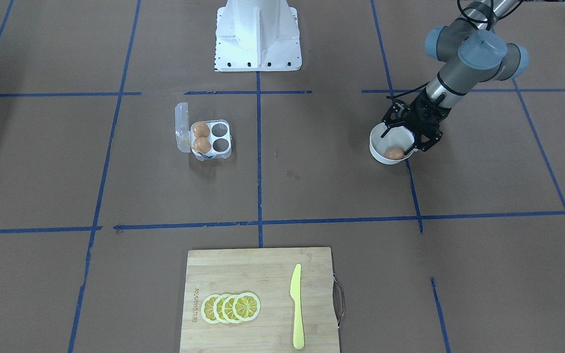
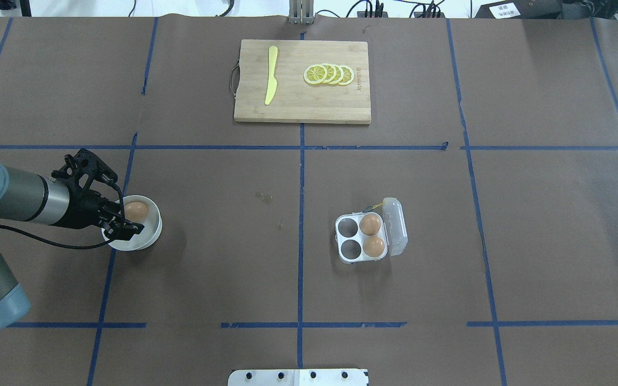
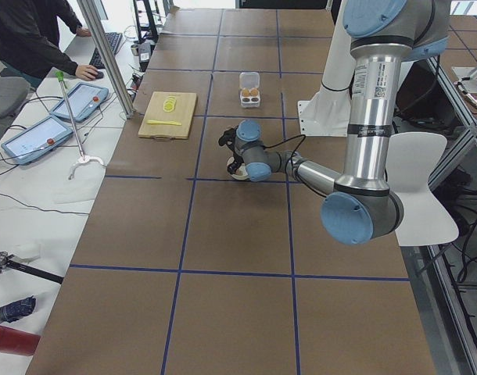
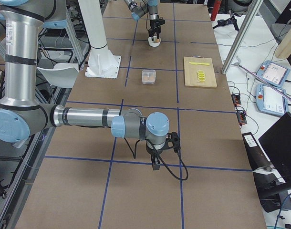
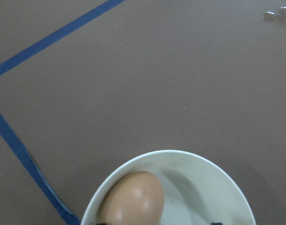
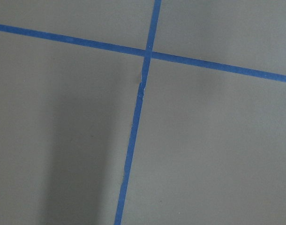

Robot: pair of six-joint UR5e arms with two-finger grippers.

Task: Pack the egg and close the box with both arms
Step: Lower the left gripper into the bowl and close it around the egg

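Note:
An orange-brown egg (image 1: pixel 394 153) lies in a round white bowl (image 1: pixel 376 147) on the table; it also shows in the overhead view (image 2: pixel 136 210) and the left wrist view (image 5: pixel 133 199). My left gripper (image 1: pixel 400 137) hangs open just above the bowl, with its fingers spread over the egg and not touching it. The clear egg carton (image 1: pixel 223 153) stands open with its lid up and holds two eggs (image 2: pixel 372 235); its two other cells are empty. My right gripper (image 4: pixel 155 162) shows only in the exterior right view, low over bare table, and it is open.
A wooden cutting board (image 1: pixel 258 274) at the operators' edge carries lemon slices (image 1: pixel 231 307) and a yellow knife (image 1: pixel 296 306). The white pedestal (image 1: pixel 258 37) stands at the robot's side. Blue tape lines cross the brown table.

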